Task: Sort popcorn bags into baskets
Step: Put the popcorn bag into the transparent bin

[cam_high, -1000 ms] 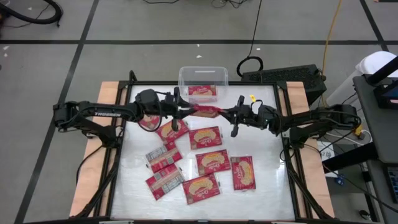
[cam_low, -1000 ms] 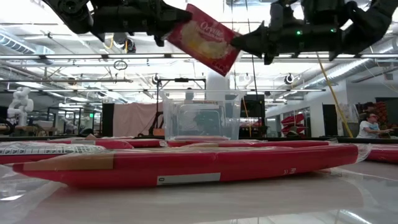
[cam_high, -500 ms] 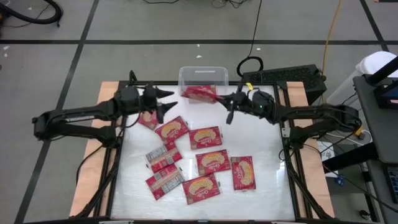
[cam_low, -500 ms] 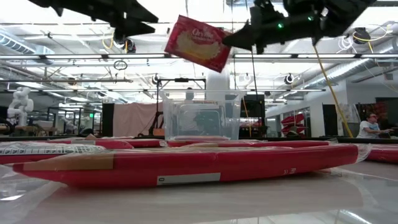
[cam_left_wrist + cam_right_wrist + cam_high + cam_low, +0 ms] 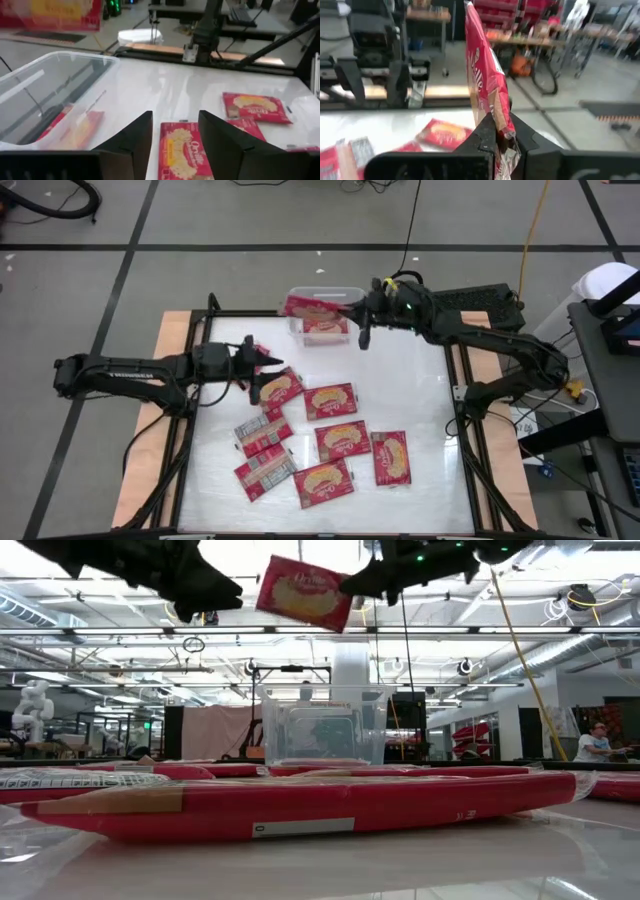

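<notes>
My right pincer (image 5: 350, 310), clamped on a bag (image 5: 308, 307), holds it over the bin (image 5: 355, 296) for dropping; left pincer (image 5: 262, 363), apart, hovers above table bags.

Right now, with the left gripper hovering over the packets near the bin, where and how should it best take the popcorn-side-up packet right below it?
Probably by a short end, coming straight down. The packet lies flat, picture side up, beneath the open left gripper. Its flat faces give the fingers nothing to close on; its end toward the bin looks free, while another packet lies close alongside.
</notes>
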Tool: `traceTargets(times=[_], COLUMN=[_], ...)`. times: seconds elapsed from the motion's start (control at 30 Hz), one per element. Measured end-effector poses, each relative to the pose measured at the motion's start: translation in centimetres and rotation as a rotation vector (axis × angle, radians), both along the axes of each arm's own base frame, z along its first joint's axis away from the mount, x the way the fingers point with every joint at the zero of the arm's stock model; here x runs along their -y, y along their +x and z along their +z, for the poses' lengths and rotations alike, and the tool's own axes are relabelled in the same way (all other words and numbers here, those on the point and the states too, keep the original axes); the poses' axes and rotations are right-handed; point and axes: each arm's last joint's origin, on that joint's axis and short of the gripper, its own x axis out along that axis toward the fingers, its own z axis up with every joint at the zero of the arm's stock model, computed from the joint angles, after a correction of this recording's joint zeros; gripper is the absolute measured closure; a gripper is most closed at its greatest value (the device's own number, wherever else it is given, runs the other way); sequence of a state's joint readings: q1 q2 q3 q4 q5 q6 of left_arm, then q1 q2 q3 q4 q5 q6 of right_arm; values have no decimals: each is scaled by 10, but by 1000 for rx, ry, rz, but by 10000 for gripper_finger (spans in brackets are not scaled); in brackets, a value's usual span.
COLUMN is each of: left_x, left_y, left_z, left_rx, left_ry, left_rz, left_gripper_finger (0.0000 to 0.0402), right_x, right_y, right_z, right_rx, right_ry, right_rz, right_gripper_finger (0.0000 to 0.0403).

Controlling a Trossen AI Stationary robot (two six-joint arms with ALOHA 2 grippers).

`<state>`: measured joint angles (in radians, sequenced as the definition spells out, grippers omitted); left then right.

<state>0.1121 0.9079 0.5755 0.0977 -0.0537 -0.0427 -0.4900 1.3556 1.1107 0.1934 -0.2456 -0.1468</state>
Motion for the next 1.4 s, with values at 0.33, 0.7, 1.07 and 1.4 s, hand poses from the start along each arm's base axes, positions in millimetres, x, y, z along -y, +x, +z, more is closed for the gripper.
traceTargets(times=[0.33, 0.7, 1.07, 1.4], left_x=[9, 17, 21, 21], left_y=[-6, -6, -6, -6], left_z=[-38, -41, -41, -41], left_rx=[94, 93, 91, 89], left_ry=[-61, -61, -61, -51], left_rz=[-27, -68, -90, -91], left_gripper_finger=[245, 245, 245, 245], right_x=[70, 112, 117, 113], right_y=[7, 11, 5, 1], right_z=[-9, -66, -85, -104], right_rx=[-122, -236, -312, -349], right_ry=[101, 247, 319, 325], right_rz=[2, -19, -43, -109], right_gripper_finger=[392, 391, 390, 373])
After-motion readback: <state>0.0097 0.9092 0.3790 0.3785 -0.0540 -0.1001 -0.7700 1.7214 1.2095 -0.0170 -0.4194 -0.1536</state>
